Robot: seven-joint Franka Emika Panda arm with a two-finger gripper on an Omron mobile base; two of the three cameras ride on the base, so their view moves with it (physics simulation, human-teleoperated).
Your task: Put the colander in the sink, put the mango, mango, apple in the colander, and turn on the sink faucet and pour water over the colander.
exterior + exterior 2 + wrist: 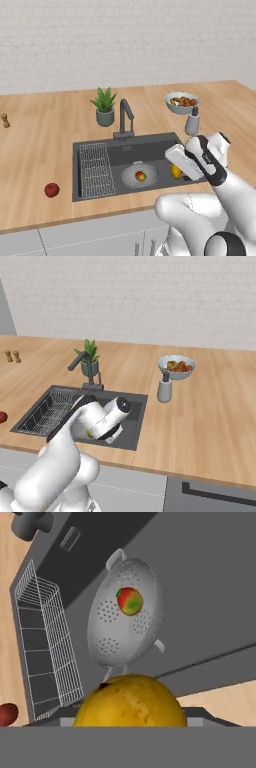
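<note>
On the wooden counter (55, 135), the sink (150, 147) holds the colander (125, 619) with one mango (129, 601) inside. My gripper (176, 171) grips the second mango (131, 701) above the basin; I judge an early release could miss the colander's rim. The apple (51, 189) waits on the counter.

We see open room in the sink (150, 150) above the colander (140, 175), between the wire rack (96, 169) at its left end and the arm; the faucet (125, 117) overhangs the back edge.
</note>
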